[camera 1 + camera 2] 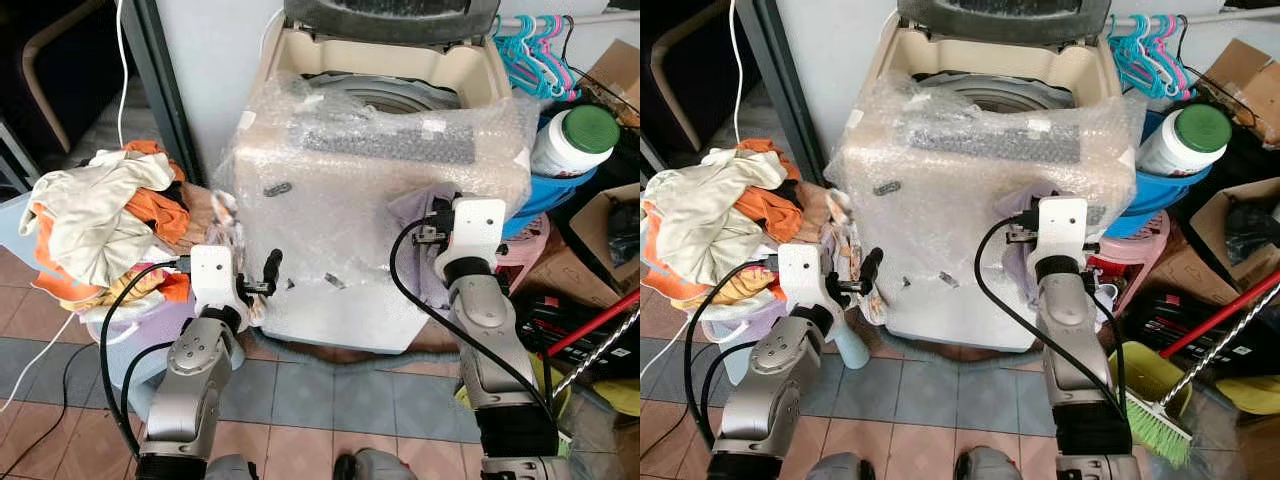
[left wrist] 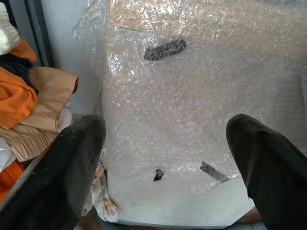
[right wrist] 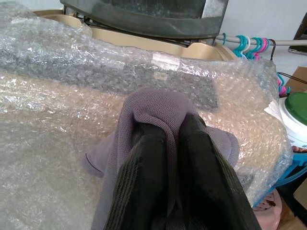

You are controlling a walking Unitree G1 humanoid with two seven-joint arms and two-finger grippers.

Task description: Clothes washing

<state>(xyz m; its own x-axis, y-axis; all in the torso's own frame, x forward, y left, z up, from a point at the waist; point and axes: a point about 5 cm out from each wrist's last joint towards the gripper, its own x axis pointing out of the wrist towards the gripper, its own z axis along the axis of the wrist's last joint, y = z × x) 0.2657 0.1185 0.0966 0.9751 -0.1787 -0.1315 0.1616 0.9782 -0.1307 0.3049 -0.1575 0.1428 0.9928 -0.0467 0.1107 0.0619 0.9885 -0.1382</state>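
Fingers (image 3: 153,167) of the right gripper (image 3: 175,143) are pinched tight on a grey-purple garment (image 3: 158,108), cloth folded over both tips and hanging down around them. Right arm is raised, forearm near upright, wrist up against the front of the washing machine (image 1: 380,200) near its top right corner. Just beyond the fingertips: bubble wrap (image 3: 57,105) covering the machine, w/ a dark panel strip (image 3: 120,72) under it, then the open tub rim and raised lid (image 3: 144,14).

Left gripper (image 1: 268,275) is spread wide, nothing between its fingers (image 2: 62,177). Left arm is bent, forearm angled up, gripper held low, pointing at the machine's lower front left, close to the wrap but apart from it. Beside those fingers on the outer side: a laundry pile (image 1: 110,215), orange, cream and tan pieces heaped in a basket (image 1: 130,330).

Outboard of the right gripper: a white jar w/ green lid (image 1: 575,140), teal and pink hangers (image 1: 535,55) on a rail, a pink stool (image 1: 525,250), cardboard boxes (image 1: 610,235), a broom, and a red-handled dustpan (image 1: 1155,420).

No readable brand or label; tape bits on the wrap carry no legible text.
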